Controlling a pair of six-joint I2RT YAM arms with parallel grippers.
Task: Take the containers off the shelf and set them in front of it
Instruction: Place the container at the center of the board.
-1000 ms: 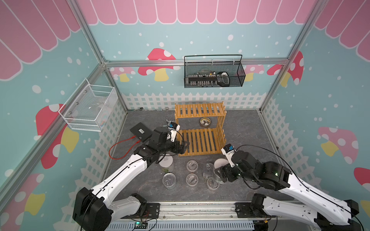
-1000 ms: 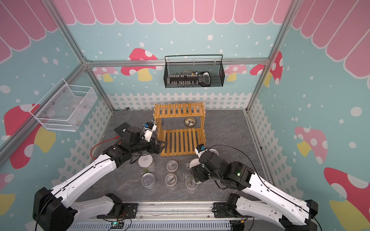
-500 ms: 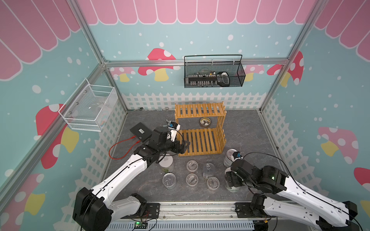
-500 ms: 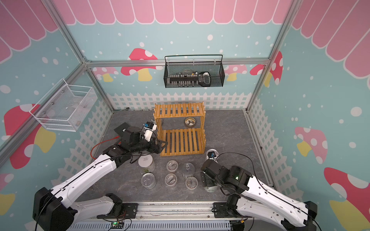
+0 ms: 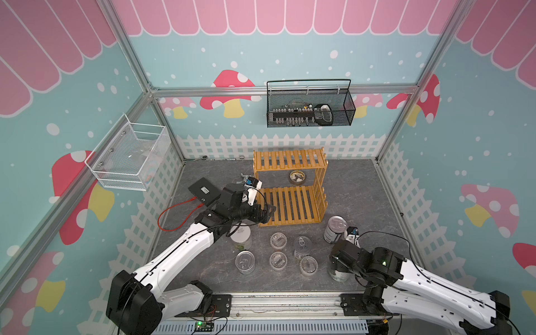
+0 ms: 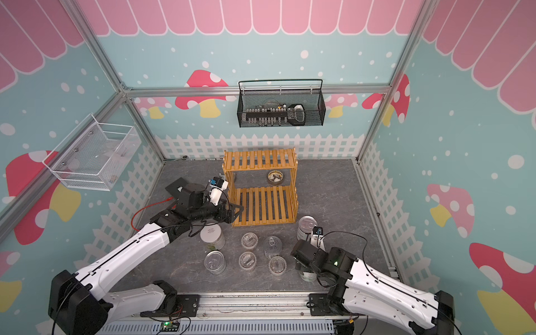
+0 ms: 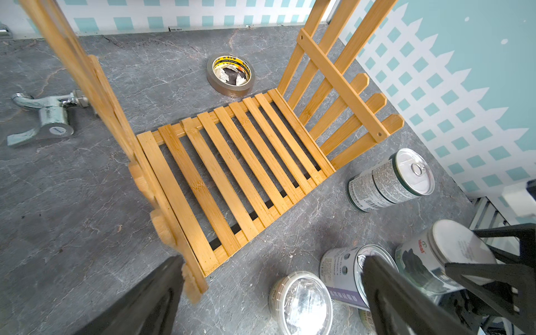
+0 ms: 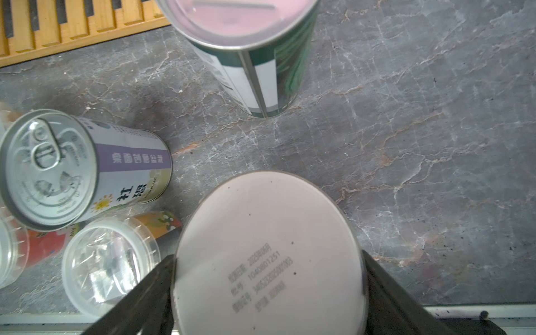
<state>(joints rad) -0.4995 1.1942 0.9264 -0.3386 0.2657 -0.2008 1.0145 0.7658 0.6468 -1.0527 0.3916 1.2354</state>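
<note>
In both top views, the honey-coloured two-tier wooden slat shelf (image 5: 291, 204) (image 6: 262, 204) stands at the centre of the frame on the grey marbled table (image 5: 356, 185). Both of its tiers are bare.

Seven containers stand on the table just below the shelf in the frame, in front of its lower tier:
- a tall white-lidded jar (image 5: 240, 235) at the left
- three small clear plastic jars (image 5: 278, 240) (image 5: 278, 261) (image 5: 309, 265)
- two silver pull-tab tins (image 5: 245, 262) (image 5: 302, 245)
- a green-labelled tin (image 5: 335, 229) just off the shelf's lower right corner

The eighth container, a second white-lidded jar (image 8: 261, 232) (image 5: 339, 275), is upright at the lower right of the cluster. The right gripper (image 8: 266, 258) holds it, its black fingers (image 8: 145, 293) pressed against opposite sides. Whether the jar's base touches the table cannot be told.

The left gripper (image 5: 265, 213) hovers at the shelf's lower left corner. Its fingers (image 7: 385, 293) are spread wide and grip nothing.

A roll of brown tape (image 7: 230, 75) lies on the table behind the lower tier, beneath the upper one. A chrome tap fitting (image 7: 43, 119) lies beside the shelf.

A black wire-mesh basket (image 5: 310, 116) hangs on the back wall, upper centre. A white mesh basket (image 5: 130, 162) hangs at the left.
</note>
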